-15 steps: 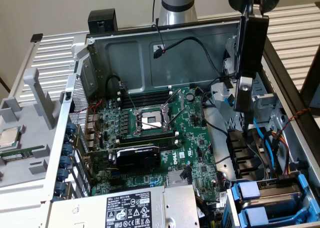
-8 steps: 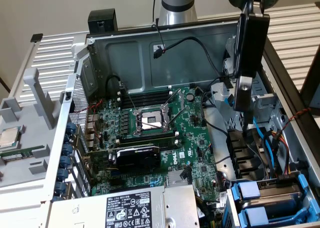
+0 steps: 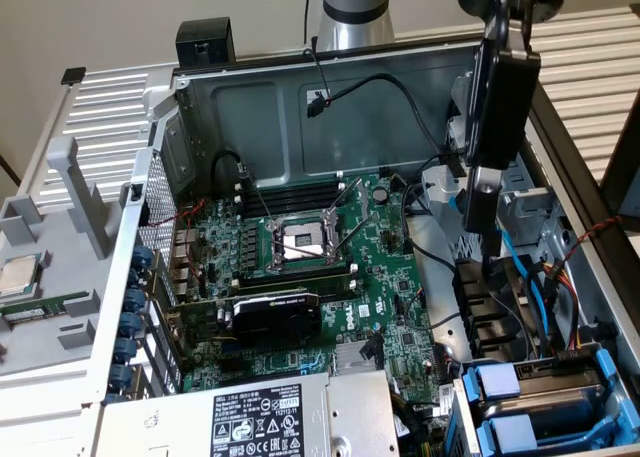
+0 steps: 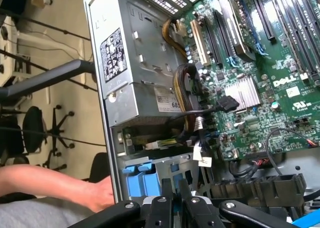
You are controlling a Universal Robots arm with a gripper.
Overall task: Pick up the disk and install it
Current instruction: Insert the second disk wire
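Gripper (image 4: 172, 208): fingers drawn nearly together, nothing visibly between them; hanging over the open computer case (image 3: 300, 97), above the black slotted bracket beside the drive bays.
Disk (image 3: 560, 392): silver, in blue carrier, seated in drive cage (image 3: 610, 377) near the gripper; apart from fingers.
Second blue carrier (image 3: 520, 437): just beside the disk, same cage; contents unclear, possibly another drive.
Case interior: motherboard (image 3: 320, 267), power supply (image 3: 260, 417).
Outside the case: a person's arm (image 4: 55, 185).

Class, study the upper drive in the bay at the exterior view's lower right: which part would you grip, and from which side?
Probably the blue tabs on the drive's carrier end, approached from above. The drive stands upright inside the bay, whose metal walls seem to cover its other sides, while that blue end faces open space.
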